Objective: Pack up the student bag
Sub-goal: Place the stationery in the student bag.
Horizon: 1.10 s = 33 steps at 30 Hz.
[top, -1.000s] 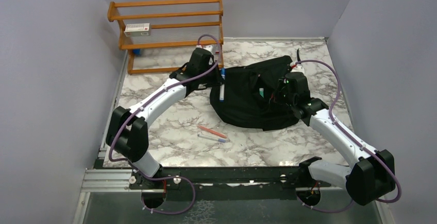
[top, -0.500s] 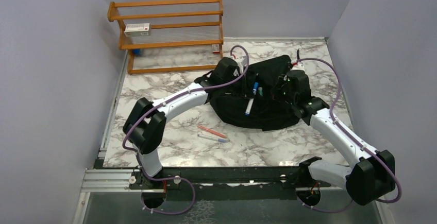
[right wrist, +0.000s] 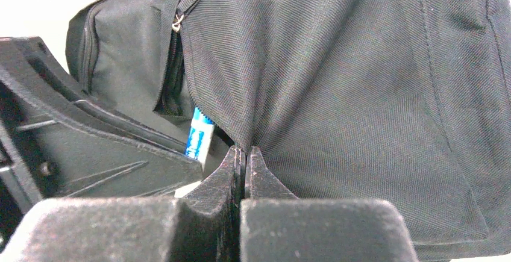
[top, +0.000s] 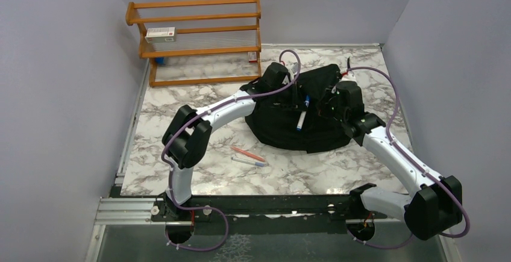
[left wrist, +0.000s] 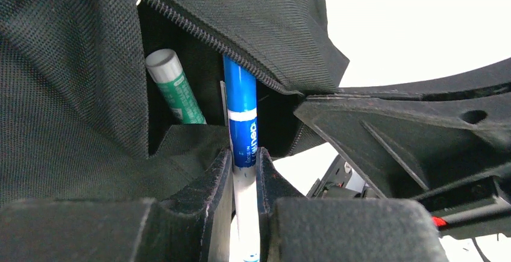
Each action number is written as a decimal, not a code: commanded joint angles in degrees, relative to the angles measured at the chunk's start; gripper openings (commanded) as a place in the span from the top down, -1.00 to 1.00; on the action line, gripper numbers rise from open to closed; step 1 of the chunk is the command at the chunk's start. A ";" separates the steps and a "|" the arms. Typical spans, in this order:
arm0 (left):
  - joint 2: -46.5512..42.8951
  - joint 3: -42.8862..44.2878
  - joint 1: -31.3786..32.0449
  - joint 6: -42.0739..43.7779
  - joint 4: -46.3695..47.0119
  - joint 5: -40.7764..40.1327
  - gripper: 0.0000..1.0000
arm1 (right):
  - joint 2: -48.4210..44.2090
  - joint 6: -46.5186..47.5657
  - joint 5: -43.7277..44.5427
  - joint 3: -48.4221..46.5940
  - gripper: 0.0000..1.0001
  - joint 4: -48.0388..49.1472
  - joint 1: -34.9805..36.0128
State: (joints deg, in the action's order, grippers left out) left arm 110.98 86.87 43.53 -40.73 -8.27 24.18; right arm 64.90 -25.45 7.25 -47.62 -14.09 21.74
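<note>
At one o'clock, your left jaws pinch a blue marker (left wrist: pixel 243 123); right jaws clamp the student bag's (right wrist: pixel 361 93) fabric.

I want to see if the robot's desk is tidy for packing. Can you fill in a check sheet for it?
Surface: marble table.
Job's things: student bag mid-table, pocket unzipped; blue marker poking in; green tube inside.
Clutter: two pens beside the bag.
Tools: left tool shut on blue marker; right tool pinching bag fabric.
Cables: purple cables along both arms.
Surroundings: wooden rack behind, small box on it; plain walls.
</note>
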 commanded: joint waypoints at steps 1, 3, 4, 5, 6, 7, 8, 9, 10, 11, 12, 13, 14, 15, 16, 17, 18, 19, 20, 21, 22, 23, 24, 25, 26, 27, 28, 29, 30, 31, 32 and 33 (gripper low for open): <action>1.39 1.71 -0.02 -1.73 -0.67 1.66 1.00 | -1.92 -0.56 -3.43 -1.63 0.99 2.33 0.24; 1.52 1.11 -0.02 -1.98 -0.62 1.47 1.00 | -1.97 -0.56 -3.59 -1.58 0.99 2.22 0.24; 1.59 0.87 -0.07 -1.98 -0.53 1.15 1.00 | -1.93 -0.56 -3.76 -1.52 0.99 2.27 0.24; 1.73 0.91 -0.10 -2.06 -0.52 0.87 1.00 | -1.94 -0.52 -3.94 -1.44 0.99 2.35 0.24; 1.94 1.16 -0.18 -2.21 -0.41 0.71 1.00 | -1.90 -0.56 -4.22 -1.24 0.99 2.44 0.24; 2.24 1.67 -0.23 -2.32 -0.16 0.75 1.00 | -1.81 -0.61 -4.66 -1.17 0.99 2.62 0.24; 2.62 2.29 -0.36 -2.47 0.22 0.73 1.00 | -1.88 -0.68 -5.21 -1.07 0.99 2.72 0.24; 2.99 3.18 -0.45 -2.57 0.53 0.73 1.00 | -1.81 -0.73 -5.87 -0.94 0.99 2.81 0.24; 3.53 4.03 -0.54 -2.78 0.88 0.89 1.00 | -1.80 -0.85 -6.49 -0.80 0.99 2.97 0.24; 4.11 5.14 -0.75 -2.97 1.16 0.94 1.00 | -1.73 -1.14 -6.77 -0.67 0.99 3.01 0.24; 4.78 6.28 -0.88 -3.22 1.19 1.12 1.00 | -1.71 -1.48 -6.80 -0.57 0.98 2.96 0.24; 5.44 7.29 -1.10 -3.41 1.23 1.13 1.00 | -1.59 -1.83 -6.81 -0.48 0.99 2.81 0.28; 5.98 8.17 -1.28 -3.66 1.33 1.00 1.00 | -1.63 -2.08 -8.36 -0.46 0.99 2.76 0.24; 6.49 8.83 -1.45 -3.84 1.71 0.95 1.00 | -1.56 -2.32 -8.72 -0.34 0.99 2.75 0.24; 6.96 9.29 -1.62 -4.10 2.30 0.89 1.00 | -1.56 -2.44 -9.00 -0.27 0.99 2.75 0.24; 7.43 9.60 -1.88 -4.40 3.07 0.82 1.00 | -1.54 -2.49 -9.15 -0.28 0.99 2.67 0.24; 7.93 10.03 -2.01 -4.74 3.88 0.74 1.00 | -1.55 -2.56 -9.25 -0.25 0.98 2.50 0.24; 8.47 10.51 -2.25 -5.24 4.46 0.69 1.00 | -1.54 -2.62 -9.31 -0.28 0.99 2.42 0.24; 8.99 10.96 -2.44 -5.53 4.86 0.65 1.00 | -1.65 -2.71 -9.39 -0.35 0.99 2.26 0.24; 9.50 11.51 -2.60 -5.72 5.18 0.45 1.00 | -1.74 -2.82 -9.55 -0.44 0.99 2.09 0.24; 9.90 11.94 -2.74 -5.80 5.35 -0.01 1.00 | -1.81 -2.97 -9.73 -0.42 0.99 2.08 0.24; 10.36 12.33 -2.84 -6.02 5.70 -0.35 1.00 | -1.87 -3.25 -10.02 -0.32 0.99 2.09 0.24; 10.73 12.62 -2.98 -6.48 6.22 -0.52 1.00 | -1.92 -3.55 -10.31 -0.36 0.99 2.07 0.24; 11.03 12.84 -3.02 -7.00 6.88 -0.47 1.00 | -1.92 -3.89 -10.69 -0.29 0.99 2.18 0.24; 11.36 13.00 -3.01 -7.60 7.68 -0.38 1.00 | -1.79 -4.29 -11.08 -0.19 0.99 2.28 0.24; 11.56 13.05 -3.01 -8.07 8.00 -0.49 1.00 | -1.75 -4.60 -11.53 -0.13 0.99 2.49 0.24; 11.67 13.06 -3.01 -8.40 9.11 -0.79 1.00 | -1.56 -5.09 -11.98 -0.03 0.99 2.65 0.24; 11.83 12.98 -3.03 -8.87 9.83 -1.08 1.00 | -1.41 -5.47 -12.30 0.04 0.99 2.93 0.24; 12.09 12.97 -3.02 -9.34 10.33 -1.26 1.00 | -1.22 -5.81 -12.67 0.10 0.99 3.12 0.24; 12.18 13.05 -3.03 -9.80 10.76 -1.37 1.00 | -1.08 -6.11 -12.98 -0.04 0.99 3.33 0.24; 12.09 12.90 -3.06 -10.19 11.19 -1.74 1.00 | -0.92 -6.32 -13.14 -0.16 0.99 3.36 0.24; 11.97 12.58 -3.02 -10.59 12.02 -1.98 1.00 | -0.77 -6.50 -13.26 -0.31 0.99 3.41 0.24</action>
State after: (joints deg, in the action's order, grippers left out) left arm 122.37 97.62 40.66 -48.60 -2.96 24.16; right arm 64.79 -29.17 0.10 -47.62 -13.17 21.52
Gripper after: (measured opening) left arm 0.156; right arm 0.014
